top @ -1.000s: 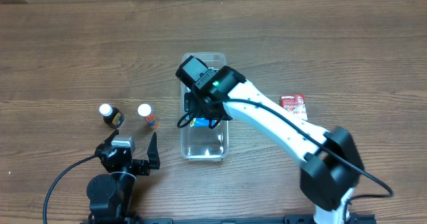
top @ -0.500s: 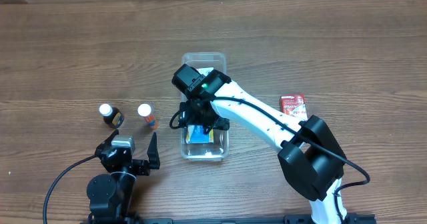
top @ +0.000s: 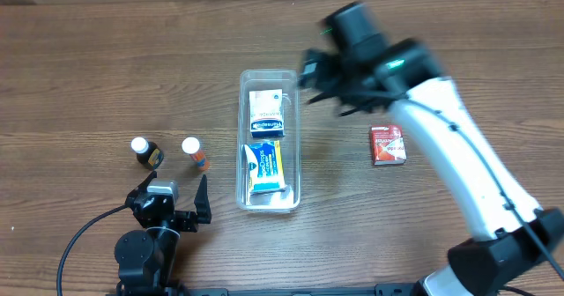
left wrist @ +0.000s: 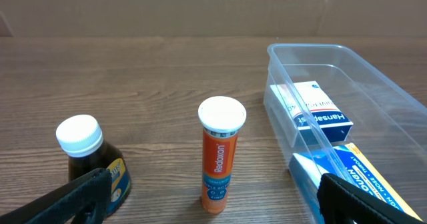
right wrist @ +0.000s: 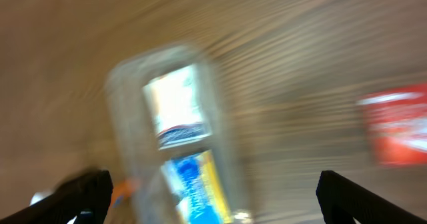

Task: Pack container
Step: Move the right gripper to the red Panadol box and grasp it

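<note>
The clear container stands lengthwise at the table's middle. It holds a white box at the far end and a blue and yellow box at the near end. My right gripper is open and empty, raised to the right of the container's far end and blurred by motion. In the right wrist view its jaws stand wide apart over the blurred container. My left gripper is open and empty, low at the front left. In the left wrist view its jaws stand wide apart.
A red box lies flat, right of the container. An orange tube and a dark bottle with a white cap stand upright left of the container. In the left wrist view the orange tube and the dark bottle are just ahead of the jaws.
My right gripper was down in the container with the blue and yellow box. It has let go of it and swung up and to the right. The left arm has not moved.
</note>
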`<state>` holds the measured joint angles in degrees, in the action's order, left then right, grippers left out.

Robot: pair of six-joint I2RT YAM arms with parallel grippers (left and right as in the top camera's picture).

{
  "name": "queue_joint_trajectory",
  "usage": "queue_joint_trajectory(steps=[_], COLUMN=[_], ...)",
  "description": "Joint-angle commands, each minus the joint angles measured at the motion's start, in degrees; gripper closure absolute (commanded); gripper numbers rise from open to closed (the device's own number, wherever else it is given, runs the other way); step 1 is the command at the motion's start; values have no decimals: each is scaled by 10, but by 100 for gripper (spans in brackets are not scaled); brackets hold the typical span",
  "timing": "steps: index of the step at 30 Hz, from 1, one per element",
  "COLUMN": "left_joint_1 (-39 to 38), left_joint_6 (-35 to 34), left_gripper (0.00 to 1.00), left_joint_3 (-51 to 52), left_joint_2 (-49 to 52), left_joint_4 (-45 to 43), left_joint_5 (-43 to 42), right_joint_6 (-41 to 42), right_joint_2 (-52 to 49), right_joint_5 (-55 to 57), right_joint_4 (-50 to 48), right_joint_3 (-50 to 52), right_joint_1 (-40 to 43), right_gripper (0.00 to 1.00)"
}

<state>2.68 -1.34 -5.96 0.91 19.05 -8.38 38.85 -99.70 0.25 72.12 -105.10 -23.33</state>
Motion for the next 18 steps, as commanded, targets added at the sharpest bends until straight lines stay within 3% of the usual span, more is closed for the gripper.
queue_joint_trajectory(steps=[1, 5, 9, 18], left_joint_1=[3, 3, 3, 3], left_joint_6=[-4, -4, -4, -4], left_gripper=[0, 0, 0, 0], left_joint_3=[2, 2, 2, 2], left_joint_2=[-5, -5, -5, -5], left_joint_4=[-1, -1, -1, -1], left_joint_5=[-2, -2, -2, -2], right_joint_6=[-149, -261, -315, -314], right_joint_2=[-37, -73, -92, -123], right_joint_5=[10, 10, 12, 5], right_joint_4=[29, 32, -30, -137], right_joint_3=[40, 131, 219, 308], right_joint_1=[85, 133, 150, 164], right_gripper=[0, 0, 0, 0])
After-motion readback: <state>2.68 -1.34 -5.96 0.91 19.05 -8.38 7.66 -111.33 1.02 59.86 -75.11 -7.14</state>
